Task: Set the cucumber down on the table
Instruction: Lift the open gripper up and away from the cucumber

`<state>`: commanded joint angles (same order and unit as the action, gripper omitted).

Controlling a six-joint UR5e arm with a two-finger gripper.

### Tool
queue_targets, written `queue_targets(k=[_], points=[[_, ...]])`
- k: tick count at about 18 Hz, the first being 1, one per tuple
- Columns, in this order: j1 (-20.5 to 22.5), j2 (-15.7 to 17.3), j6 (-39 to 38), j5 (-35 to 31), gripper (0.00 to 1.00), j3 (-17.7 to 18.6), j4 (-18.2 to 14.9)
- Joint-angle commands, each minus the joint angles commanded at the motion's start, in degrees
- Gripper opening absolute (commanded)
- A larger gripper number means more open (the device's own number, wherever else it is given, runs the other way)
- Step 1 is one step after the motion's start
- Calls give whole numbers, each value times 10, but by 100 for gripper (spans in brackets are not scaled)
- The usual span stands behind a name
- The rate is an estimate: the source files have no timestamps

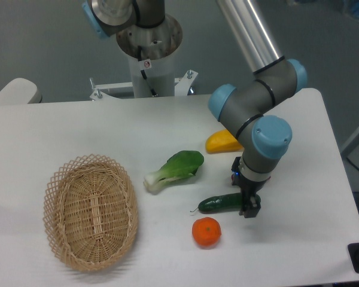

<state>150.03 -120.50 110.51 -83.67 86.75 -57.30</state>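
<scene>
Fixed camera, only view. Cucumber (pixel 222 203) lies on the white table (pixel 78 128), right of centre, near side. Long axis runs left-right, stem tip at the left end, right end a little farther back. Gripper (pixel 249 206) points straight down at the cucumber's right end; dark fingers are at that end, and whether they grip it or are parted cannot be told from here. Orange (pixel 206 231) just beside, to the near-left of the cucumber, apart. Bok choy (pixel 175 169) farther back-left; basket (pixel 90 210) well apart at left. Judgement: cucumber looks set down; whether the gripper has let go of that right end cannot be told.
</scene>
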Motion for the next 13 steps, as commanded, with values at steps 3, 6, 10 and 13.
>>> queue_targets(k=[3, 6, 10, 13], points=[[-8, 18, -106, 1, 100, -1, 3], [-19, 28, -194, 3, 100, -27, 1], [-51, 46, -359, 2, 100, -46, -2], [-79, 54, -405, -4, 100, -51, -3]])
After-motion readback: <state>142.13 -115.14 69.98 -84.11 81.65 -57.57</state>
